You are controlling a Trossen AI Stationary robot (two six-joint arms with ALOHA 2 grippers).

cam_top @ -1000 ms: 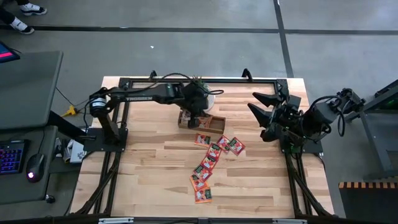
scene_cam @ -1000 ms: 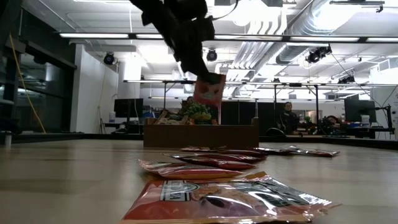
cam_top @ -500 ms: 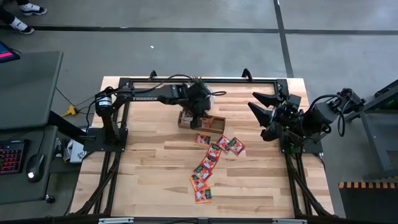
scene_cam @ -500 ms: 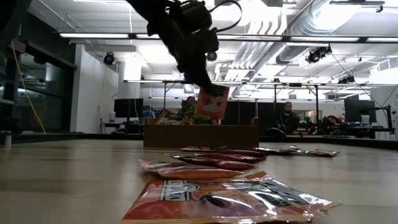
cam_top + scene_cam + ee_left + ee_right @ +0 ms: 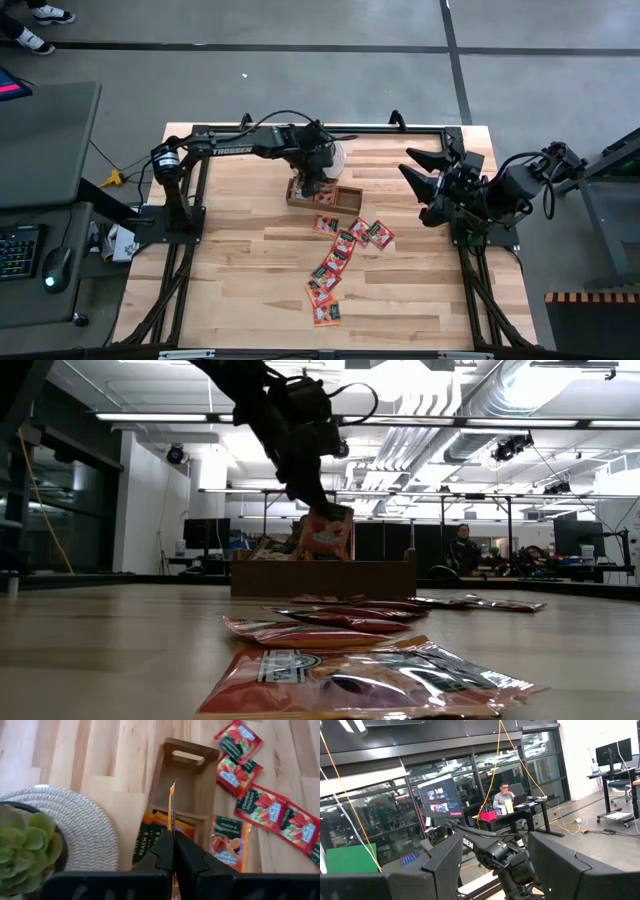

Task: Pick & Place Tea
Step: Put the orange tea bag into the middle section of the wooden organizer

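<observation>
I see, leftmost on the light wood-plank table [image 5: 240,260], the left arm reaching in from its post toward the far middle. Just beside it is a small green succulent in a dark pot [image 5: 22,840] sitting on a round pale woven coaster [image 5: 87,832].

Left gripper [image 5: 318,180] hangs above the brown wooden three-compartment tray [image 5: 192,780]. Its jaws are pinched tight on one red-orange square tea sachet [image 5: 325,532], held edge-up; from the left wrist camera I only get its thin orange edge [image 5: 172,812] rising between the fingers [image 5: 190,860]. At table level the sachet hangs tilted, just over the tray's wall [image 5: 322,575].

In the tray: the nearer compartments already carry tea sachets [image 5: 227,847], dark-green and orange ones. The end compartment with the slot handle shows bare wood.

Right of and in front of the tray, loose red-orange sachets [image 5: 340,255] lie flat on the table in a ragged line running toward the near edge; some overlap. Nearest one fills the low camera's foreground [image 5: 365,680].

Far right: right gripper [image 5: 425,172] is parked above the table's right side, well apart from the tea, jaws spread wide, nothing in them. Its wrist camera looks across at the left arm and the room, where a person sits at a desk [image 5: 506,795].
</observation>
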